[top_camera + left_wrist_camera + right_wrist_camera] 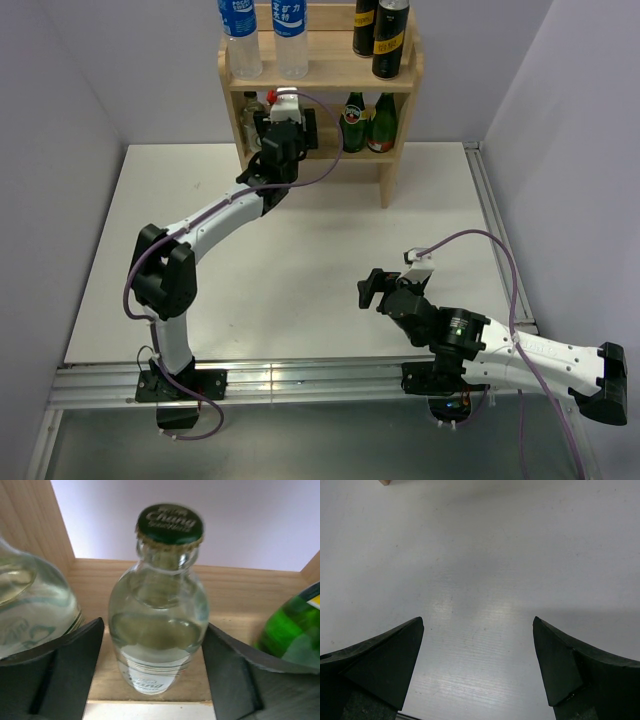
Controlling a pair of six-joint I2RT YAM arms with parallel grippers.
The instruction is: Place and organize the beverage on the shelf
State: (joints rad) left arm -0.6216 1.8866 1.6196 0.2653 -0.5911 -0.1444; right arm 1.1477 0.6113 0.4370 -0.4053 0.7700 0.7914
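The task is looking nearly done. Two water bottles (240, 40) and two cans (390, 45) are standing on the shelf's (398, 82) top board. Both capped bottles are sitting on the lower board, left of the glass bottles (367, 122). Only the left wrist view is showing the left gripper's (287, 117) jaws apart around one capped bottle (157, 625). The right gripper (478, 625) is hovering over the desk (300, 250), jaws apart.

The top view's edge crops the water bottles (241, 40) and cans (390, 42); the left arm (225, 212) hides one green-capped bottle (157, 620).
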